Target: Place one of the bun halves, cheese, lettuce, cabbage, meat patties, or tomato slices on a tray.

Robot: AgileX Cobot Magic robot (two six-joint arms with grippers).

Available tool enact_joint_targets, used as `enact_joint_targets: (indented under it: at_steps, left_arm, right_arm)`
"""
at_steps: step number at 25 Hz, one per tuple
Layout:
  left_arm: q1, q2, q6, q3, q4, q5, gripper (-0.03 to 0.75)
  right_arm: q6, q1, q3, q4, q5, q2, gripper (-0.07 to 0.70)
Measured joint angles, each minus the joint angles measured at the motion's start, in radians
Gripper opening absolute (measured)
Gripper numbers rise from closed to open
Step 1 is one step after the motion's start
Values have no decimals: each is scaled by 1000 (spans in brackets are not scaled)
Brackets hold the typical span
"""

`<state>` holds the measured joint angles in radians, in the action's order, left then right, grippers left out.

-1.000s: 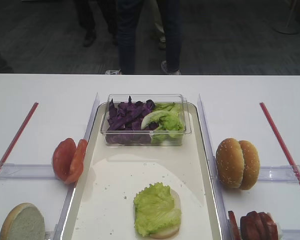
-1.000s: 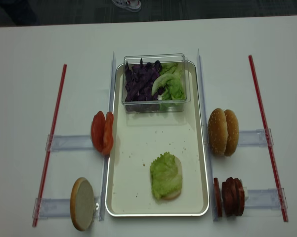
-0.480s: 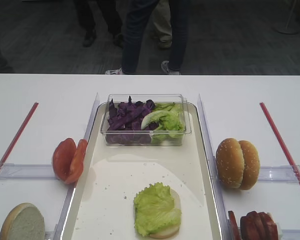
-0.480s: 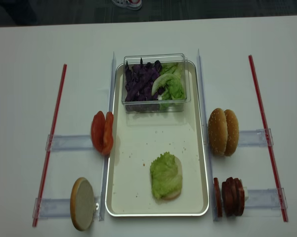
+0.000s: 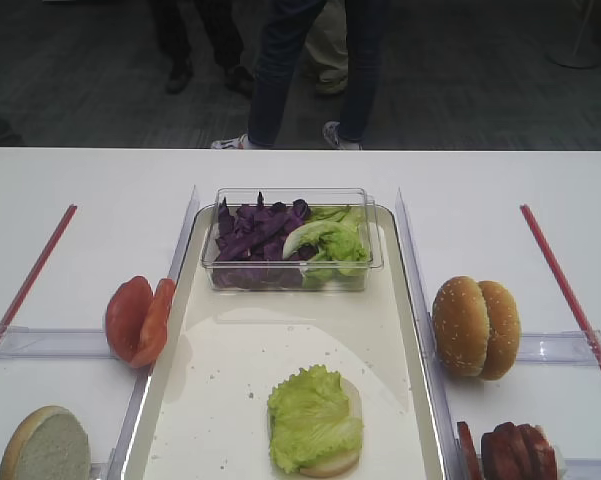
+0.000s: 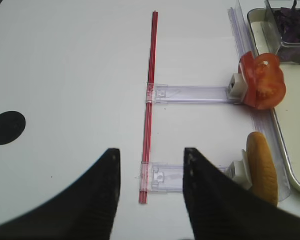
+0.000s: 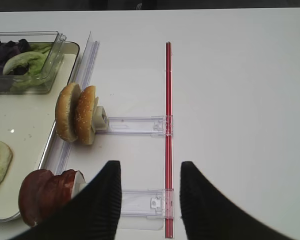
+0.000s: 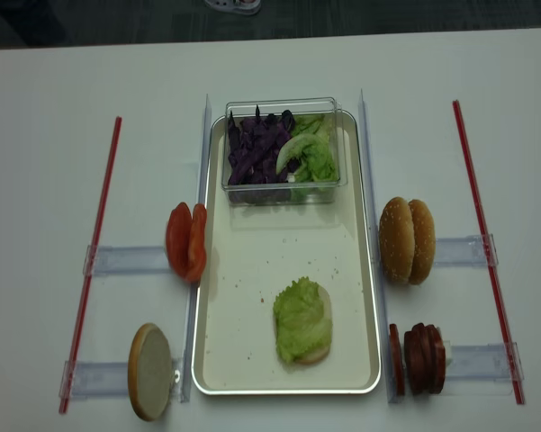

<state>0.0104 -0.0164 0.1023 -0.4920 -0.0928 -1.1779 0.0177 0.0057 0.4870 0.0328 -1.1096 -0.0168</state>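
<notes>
Lettuce lies on a bun half at the tray's 6 o'clock end, and at 12 o'clock we see a tub of cabbage and more leaves. At the tray's 3 o'clock stand two bun halves, with patties toward 5; tomato slices sit at 9. Our right gripper and left gripper both hover spread and empty-handed over the white table.
</notes>
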Motion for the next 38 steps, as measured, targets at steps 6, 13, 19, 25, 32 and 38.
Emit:
enact_joint_targets:
  at_steps: [6, 13, 19, 25, 32, 38]
  left_arm:
    - [0, 0, 0, 0, 0, 0, 288]
    - [0, 0, 0, 0, 0, 0, 288]
    - [0, 0, 0, 0, 0, 0, 288]
    - [0, 0, 0, 0, 0, 0, 288]
    - [0, 0, 0, 0, 0, 0, 288]
    - [0, 0, 0, 0, 0, 0, 288]
  right_arm:
    - [0, 0, 0, 0, 0, 0, 320]
    - [0, 0, 0, 0, 0, 0, 319]
    - [0, 0, 0, 0, 0, 0, 319]
    - [0, 0, 0, 0, 0, 0, 308]
    - [0, 0, 0, 0, 0, 0, 307]
    - [0, 0, 0, 0, 0, 0, 305]
